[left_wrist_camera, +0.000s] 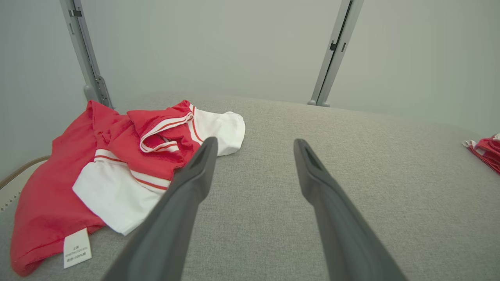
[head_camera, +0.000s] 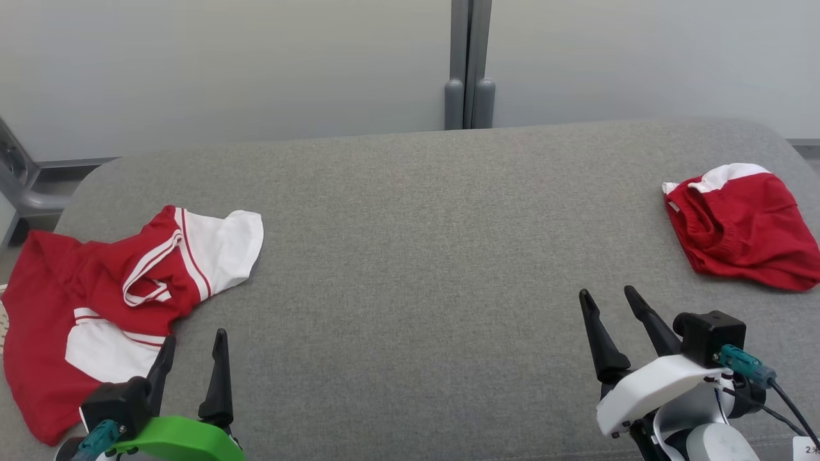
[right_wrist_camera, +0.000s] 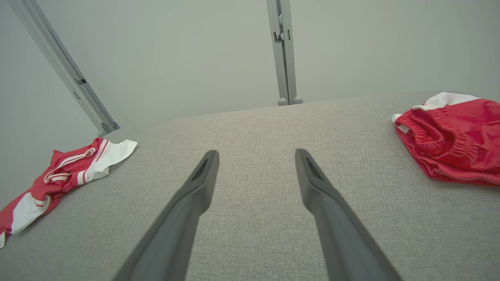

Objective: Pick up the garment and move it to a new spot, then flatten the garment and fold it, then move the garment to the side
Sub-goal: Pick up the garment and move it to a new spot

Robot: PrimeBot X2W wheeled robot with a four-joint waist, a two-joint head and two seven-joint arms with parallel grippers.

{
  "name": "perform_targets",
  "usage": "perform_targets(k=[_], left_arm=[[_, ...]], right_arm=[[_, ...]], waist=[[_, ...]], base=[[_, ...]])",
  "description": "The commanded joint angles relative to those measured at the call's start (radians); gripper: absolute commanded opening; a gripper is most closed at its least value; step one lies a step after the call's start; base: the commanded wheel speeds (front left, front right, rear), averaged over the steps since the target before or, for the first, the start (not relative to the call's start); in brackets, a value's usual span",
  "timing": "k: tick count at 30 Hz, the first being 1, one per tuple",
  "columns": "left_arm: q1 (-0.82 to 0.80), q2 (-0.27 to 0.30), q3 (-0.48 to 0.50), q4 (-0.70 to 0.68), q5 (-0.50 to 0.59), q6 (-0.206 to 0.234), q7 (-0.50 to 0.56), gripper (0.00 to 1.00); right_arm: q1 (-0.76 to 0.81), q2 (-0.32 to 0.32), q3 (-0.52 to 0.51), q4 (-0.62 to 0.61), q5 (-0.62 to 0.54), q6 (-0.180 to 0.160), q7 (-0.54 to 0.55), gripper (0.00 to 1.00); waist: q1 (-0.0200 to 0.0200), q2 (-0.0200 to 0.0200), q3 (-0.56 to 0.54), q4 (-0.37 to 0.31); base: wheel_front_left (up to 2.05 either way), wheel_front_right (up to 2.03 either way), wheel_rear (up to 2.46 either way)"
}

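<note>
Crumpled red-and-white jersey garment (head_camera: 128,282) is noted at the left end of the grey fabric-covered worktop (head_camera: 416,256). Left end effector (head_camera: 194,337) is released and empty, just beside the garment's near white panel; contact cannot be confirmed. Right end effector (head_camera: 607,293) is likewise released, over bare worktop, well apart from a bundled red elastic-waisted item (head_camera: 743,224). Pick-up is judged not yet begun. A grasp on the bunched red folds is recommended, and the garment should be lifted clear before it is carried centreward.
</note>
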Motion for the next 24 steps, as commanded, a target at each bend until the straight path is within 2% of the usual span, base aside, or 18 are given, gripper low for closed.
perform_targets(k=[1,6,10,17,24], left_arm=[[-0.002,0.006,-0.001,0.001,-0.002,-0.002,0.001,1.0],[-0.012,0.011,-0.002,-0.001,-0.001,-0.003,0.006,1.0],[-0.012,0.019,0.003,-0.009,-0.006,-0.002,0.008,1.0],[0.016,0.04,0.018,-0.043,-0.006,0.02,0.015,1.0],[0.044,0.055,0.028,-0.094,-0.005,0.053,0.023,1.0]], right_arm=[[0.008,-0.001,0.0,0.001,0.008,-0.001,-0.002,1.0],[0.026,-0.001,0.001,0.001,0.006,-0.001,0.001,1.0],[0.04,-0.002,-0.007,-0.018,-0.005,-0.001,0.009,1.0],[0.059,-0.002,-0.021,-0.041,0.008,-0.001,0.01,1.0],[0.057,-0.001,-0.015,-0.056,0.016,-0.001,0.013,1.0]], waist=[[0.0001,0.0,-0.003,0.006],[0.0001,0.0,-0.013,0.064],[0.0001,0.0,-0.019,0.137],[0.0001,0.0,-0.018,0.293],[0.0001,0.0,-0.012,0.417]], base=[[0.0,0.0,0.0],[0.0,0.0,0.0],[0.0,0.0,0.0],[0.0,0.0,0.0],[0.0,0.0,0.0]])
